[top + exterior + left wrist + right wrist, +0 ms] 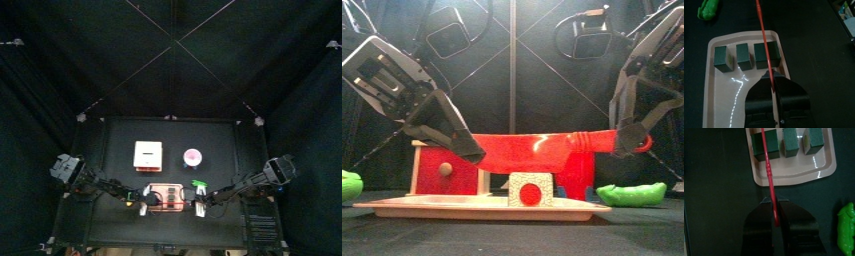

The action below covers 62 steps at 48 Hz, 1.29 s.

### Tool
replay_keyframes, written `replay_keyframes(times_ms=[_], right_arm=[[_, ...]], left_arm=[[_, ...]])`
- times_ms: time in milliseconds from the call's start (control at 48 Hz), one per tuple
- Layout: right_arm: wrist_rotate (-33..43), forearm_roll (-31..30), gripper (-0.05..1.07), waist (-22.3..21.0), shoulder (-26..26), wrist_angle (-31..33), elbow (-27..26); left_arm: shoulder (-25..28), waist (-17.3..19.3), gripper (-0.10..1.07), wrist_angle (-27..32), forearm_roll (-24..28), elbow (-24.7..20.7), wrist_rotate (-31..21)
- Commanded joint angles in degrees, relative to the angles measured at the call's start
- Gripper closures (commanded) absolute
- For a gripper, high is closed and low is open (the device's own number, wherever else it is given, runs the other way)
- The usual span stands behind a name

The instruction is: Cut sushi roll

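Observation:
A red toy knife (543,150) hangs level over a pale tray (422,206). My left gripper (465,150) is shut on its blade end and my right gripper (625,140) is shut on its handle end. Three dark green sushi pieces (745,56) stand in a row on the tray (724,95). In the left wrist view the knife (763,35) shows edge-on, running from my gripper (774,80) over an end piece. The right wrist view shows the same knife (767,163) and pieces, and my right gripper (774,203). From the front, the blade sits right above a piece (529,188); I cannot tell if they touch.
A red and white box (147,153) and a pink round thing (194,156) lie behind the tray (164,197). A green toy (349,185) lies left of the tray and another (629,193) lies right of it. Black curtains close in the table.

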Motion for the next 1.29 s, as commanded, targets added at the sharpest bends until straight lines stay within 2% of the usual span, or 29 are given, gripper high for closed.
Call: replay_keyframes(times_ms=[0, 458, 938, 1271], right_arm=[[0.2, 0.5, 0.69, 0.0, -0.6, 0.3, 0.2], [0.2, 0.6, 0.69, -0.1, -0.1, 0.3, 0.2], [0.2, 3.5, 0.69, -0.3, 5.5, -1.8, -0.1], [0.2, 3.7, 0.69, -0.4, 6.7, -2.6, -0.2]], left_arm=[[-0.1, -1.6, 0.76, 0.4, 0.0, 0.4, 0.2], [1.0, -1.6, 0.76, 0.4, -0.3, 0.4, 0.2], [5.6, -1.6, 0.76, 0.4, -2.1, -0.1, 0.2], [5.9, -1.6, 0.76, 0.4, -2.1, -0.1, 0.2]])
